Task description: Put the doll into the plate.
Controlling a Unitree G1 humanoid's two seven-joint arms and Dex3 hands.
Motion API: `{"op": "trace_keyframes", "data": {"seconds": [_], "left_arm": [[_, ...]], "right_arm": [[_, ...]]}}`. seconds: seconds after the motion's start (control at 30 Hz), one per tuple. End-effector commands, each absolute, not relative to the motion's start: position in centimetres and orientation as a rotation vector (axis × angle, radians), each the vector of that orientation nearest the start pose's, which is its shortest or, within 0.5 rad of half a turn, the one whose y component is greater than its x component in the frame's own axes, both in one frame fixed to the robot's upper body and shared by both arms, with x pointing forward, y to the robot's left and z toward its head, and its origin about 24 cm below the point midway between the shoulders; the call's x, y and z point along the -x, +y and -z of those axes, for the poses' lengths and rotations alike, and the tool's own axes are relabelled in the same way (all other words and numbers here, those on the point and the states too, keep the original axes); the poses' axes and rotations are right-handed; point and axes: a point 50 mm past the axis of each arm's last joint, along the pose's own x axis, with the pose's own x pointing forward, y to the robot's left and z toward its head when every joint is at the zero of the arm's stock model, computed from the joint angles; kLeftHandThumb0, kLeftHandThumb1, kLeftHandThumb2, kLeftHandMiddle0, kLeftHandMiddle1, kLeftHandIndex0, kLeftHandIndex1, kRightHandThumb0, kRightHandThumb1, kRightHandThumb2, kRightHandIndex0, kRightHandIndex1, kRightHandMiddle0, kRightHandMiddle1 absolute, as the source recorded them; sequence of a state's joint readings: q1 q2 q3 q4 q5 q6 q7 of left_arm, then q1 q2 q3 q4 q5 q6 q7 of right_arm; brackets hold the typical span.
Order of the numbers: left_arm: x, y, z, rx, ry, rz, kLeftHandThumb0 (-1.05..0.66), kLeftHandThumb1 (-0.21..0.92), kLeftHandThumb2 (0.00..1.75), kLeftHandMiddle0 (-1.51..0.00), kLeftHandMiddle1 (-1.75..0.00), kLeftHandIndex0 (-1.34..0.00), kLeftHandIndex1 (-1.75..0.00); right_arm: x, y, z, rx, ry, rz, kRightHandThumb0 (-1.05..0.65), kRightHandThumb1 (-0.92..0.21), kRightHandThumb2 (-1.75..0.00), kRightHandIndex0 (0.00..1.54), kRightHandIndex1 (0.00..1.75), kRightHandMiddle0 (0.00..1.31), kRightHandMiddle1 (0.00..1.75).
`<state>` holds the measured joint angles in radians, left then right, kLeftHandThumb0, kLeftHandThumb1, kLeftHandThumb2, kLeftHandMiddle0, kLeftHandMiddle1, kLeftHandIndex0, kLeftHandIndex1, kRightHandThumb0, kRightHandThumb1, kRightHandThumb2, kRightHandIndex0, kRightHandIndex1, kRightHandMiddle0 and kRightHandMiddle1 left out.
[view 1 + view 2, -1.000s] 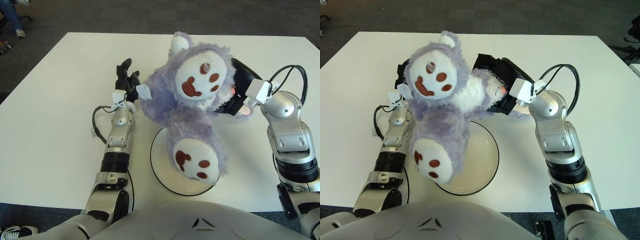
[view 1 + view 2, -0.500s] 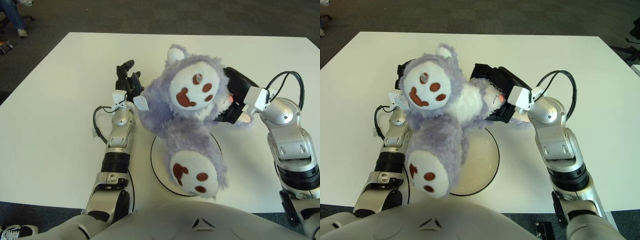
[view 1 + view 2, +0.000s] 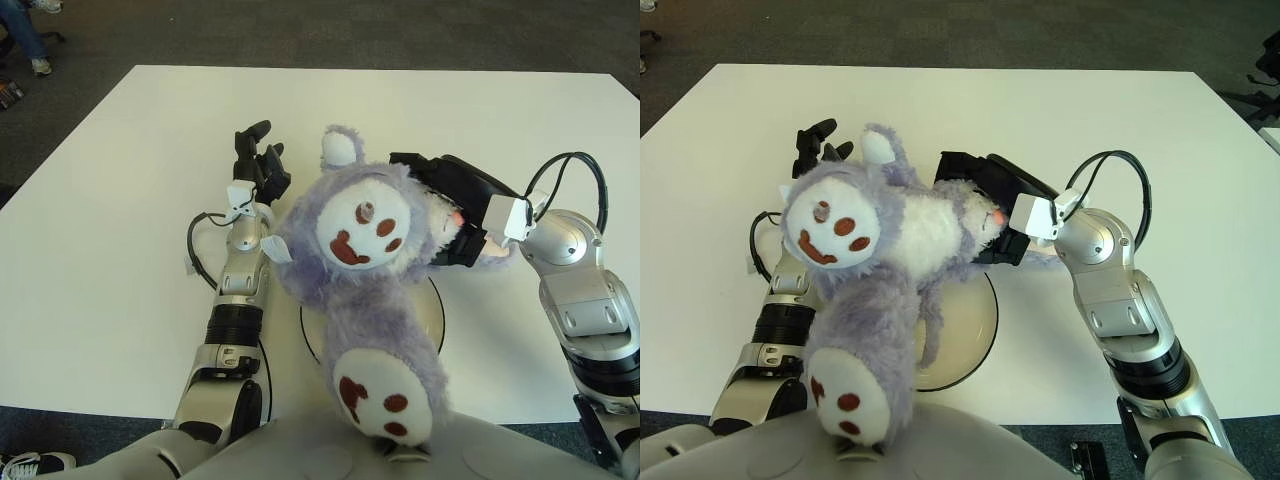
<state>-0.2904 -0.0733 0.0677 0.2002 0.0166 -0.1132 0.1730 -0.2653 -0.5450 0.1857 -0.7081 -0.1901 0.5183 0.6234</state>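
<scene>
The right robot hand (image 3: 985, 205) has its fingers clamped on the purple doll (image 3: 365, 270), holding it up over the round plate (image 3: 975, 325) on the white table (image 3: 120, 200). The left robot hand (image 3: 256, 160) shows beside the doll's left, fingers spread, holding nothing.

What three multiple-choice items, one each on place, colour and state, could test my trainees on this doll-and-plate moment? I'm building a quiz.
1. Where is the plate?
A. far left corner
B. near edge of the table, under the doll
C. on the floor

2. What colour is the doll?
A. purple with white patches
B. green
C. plain black

3. What is the right hand doing?
A. holding nothing
B. gripping the plate
C. gripping the doll

Answers:
1. B, its rim shows under the doll.
2. A, purple fur, white feet.
3. C, it clasps the doll, while the left hand holds nothing.
</scene>
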Motion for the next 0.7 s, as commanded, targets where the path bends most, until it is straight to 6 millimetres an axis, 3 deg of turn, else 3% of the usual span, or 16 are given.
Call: {"op": "trace_keyframes", "data": {"seconds": [0.0, 0.2, 0.47, 0.67], "left_arm": [[-30.7, 13.6, -8.4, 0.078, -0.194, -0.152, -0.74, 0.92, 0.84, -0.37, -0.57, 0.00, -1.10], [-30.7, 13.6, -8.4, 0.073, -0.191, -0.154, -0.73, 0.92, 0.82, -0.37, -0.57, 0.00, -1.14], [-30.7, 13.7, -8.4, 0.075, -0.186, -0.149, -0.72, 0.92, 0.80, -0.38, -0.60, 0.00, -1.21], [-30.7, 13.6, -8.4, 0.084, -0.182, -0.150, -0.70, 0.92, 0.78, -0.39, -0.63, 0.00, -1.22]], "right_arm": [[-23.4, -12.4, -19.4, 0.828, -0.232, -0.718, 0.00, -0.01, -1.63, 0.88, 1.68, 0.61, 1.70], [-23.2, -12.4, -19.5, 0.809, -0.198, -0.757, 0.00, -0.03, -1.65, 0.85, 1.73, 0.58, 1.74], [-23.4, -12.5, -20.0, 0.831, -0.179, -0.794, 0.00, -0.08, -1.50, 0.89, 1.47, 0.58, 1.75], [-23.3, -12.7, -20.4, 0.887, -0.199, -0.802, 0.00, -0.13, -1.45, 0.84, 1.50, 0.53, 1.75]]}}
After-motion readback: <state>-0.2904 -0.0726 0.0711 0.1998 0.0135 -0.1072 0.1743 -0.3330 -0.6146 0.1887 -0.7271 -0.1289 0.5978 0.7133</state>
